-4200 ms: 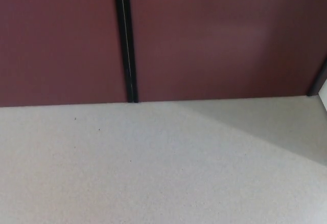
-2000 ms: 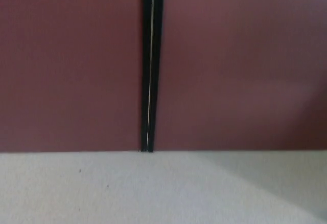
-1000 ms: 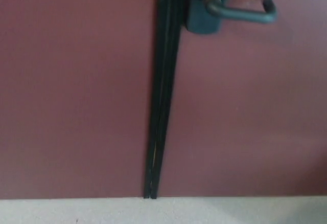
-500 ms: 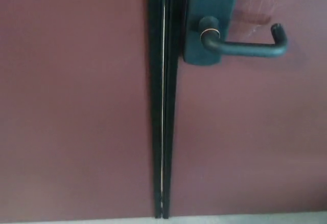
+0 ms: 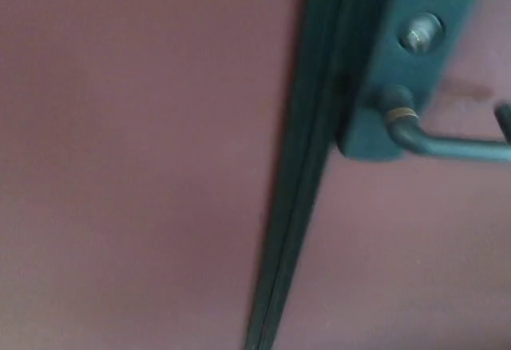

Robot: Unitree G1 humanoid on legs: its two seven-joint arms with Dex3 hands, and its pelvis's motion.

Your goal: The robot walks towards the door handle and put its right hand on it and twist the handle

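Note:
A dark lever door handle (image 5: 447, 141) sticks out to the right from a dark backplate (image 5: 411, 62) on the maroon door (image 5: 415, 254), at the upper right of the head view. A round lock cylinder (image 5: 421, 32) sits above the lever's pivot. The lever's far end runs off the right edge. Neither of my hands shows anywhere in the picture, which is blurred and tilted.
A dark vertical seam (image 5: 307, 166) between two maroon door leaves runs from the top middle down to the bottom edge. The left leaf (image 5: 136, 158) fills the left half of the view.
The camera has moved closer and upward: the floor has dropped out of the picture, and the handle and backplate now look larger, tilted and farther right.

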